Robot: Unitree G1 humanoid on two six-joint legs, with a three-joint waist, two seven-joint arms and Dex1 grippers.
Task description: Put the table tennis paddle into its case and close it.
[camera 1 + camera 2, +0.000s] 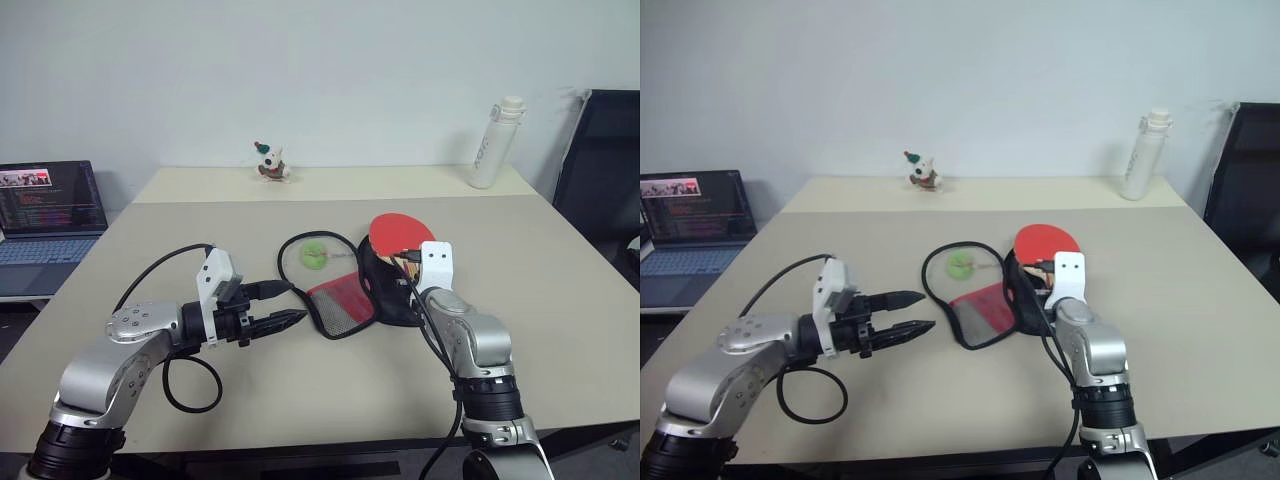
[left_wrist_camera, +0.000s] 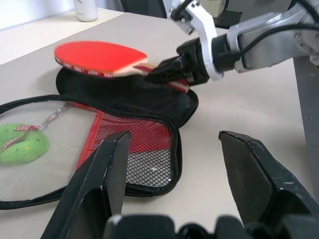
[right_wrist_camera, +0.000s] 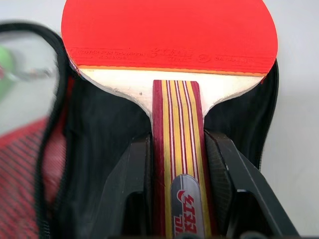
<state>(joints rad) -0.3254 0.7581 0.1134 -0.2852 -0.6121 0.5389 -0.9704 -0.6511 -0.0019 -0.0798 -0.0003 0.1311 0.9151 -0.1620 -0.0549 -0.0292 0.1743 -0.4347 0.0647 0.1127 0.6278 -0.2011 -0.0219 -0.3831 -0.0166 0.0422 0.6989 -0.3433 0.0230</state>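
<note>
A pale beige table (image 1: 560, 300) stands against a plain white wall (image 1: 300, 70), with an open laptop (image 1: 45, 215) at its left and a dark chair (image 1: 605, 165) at its right.

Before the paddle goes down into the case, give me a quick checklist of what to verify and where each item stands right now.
1. Right tool gripping the table tennis paddle by its handle: ok, one finger on each side of the handle.
2. Case unzipped and lying open on the table: ok, the mesh flap is folded out flat.
3. Paddle lined up over the open black half: ok, the red blade hangs above it.
4. Paddle seated inside the case: not ok, it sits above the fabric.
5. Left tool free to handle the flap: ok, open, empty, beside the flap.
6. Green ball clear of the black half: ok, it lies inside the zip loop.
</note>
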